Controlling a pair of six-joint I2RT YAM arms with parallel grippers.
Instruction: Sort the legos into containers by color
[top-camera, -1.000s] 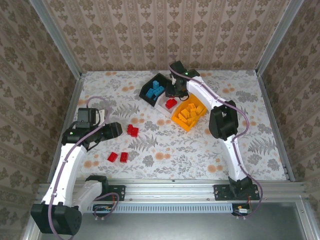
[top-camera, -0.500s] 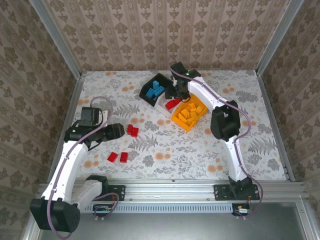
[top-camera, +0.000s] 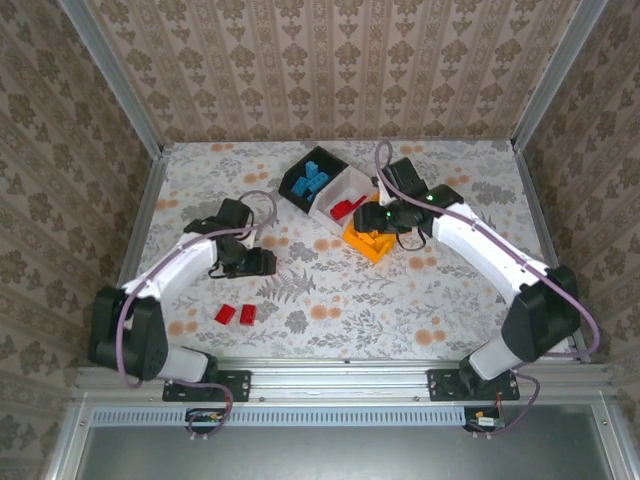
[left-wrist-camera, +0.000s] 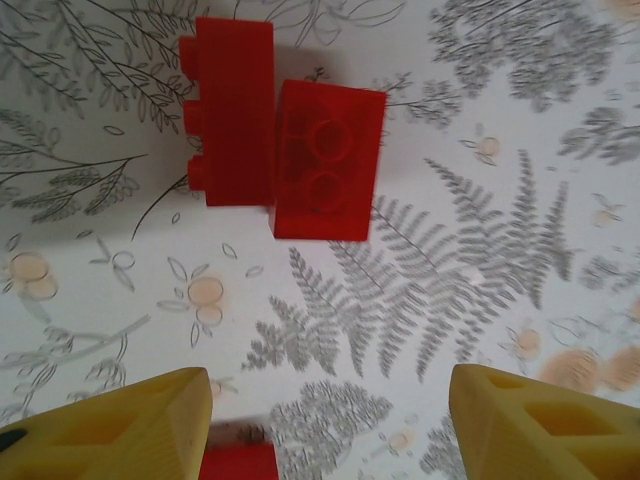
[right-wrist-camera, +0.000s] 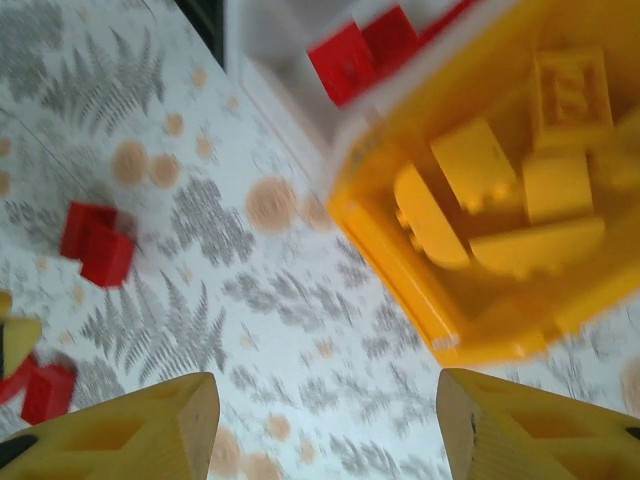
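Three bins stand in a row at the back. The black bin (top-camera: 300, 185) holds blue legos (top-camera: 313, 176), the white bin (top-camera: 330, 212) holds red legos (right-wrist-camera: 362, 48), and the orange bin (right-wrist-camera: 400, 250) holds orange legos (right-wrist-camera: 500, 170). Two touching red legos (left-wrist-camera: 280, 140) lie on the table just ahead of my left gripper (left-wrist-camera: 330, 430), which is open and low over the table. A third red lego (left-wrist-camera: 238, 462) sits by its left finger. One more red lego lies nearer the front. My right gripper (right-wrist-camera: 330, 430) hangs open and empty beside the orange bin's near corner.
The floral table cover (top-camera: 400, 300) is bounded by patterned walls and metal rails (top-camera: 345, 372). The left arm's elbow (top-camera: 232, 213) sits to the left and front of its gripper. The right arm (top-camera: 480, 250) stretches across the right half of the table.
The left gripper has swung right and down over the pair of red legos. The right gripper has pulled back from over the white bin toward the orange bin's near corner.
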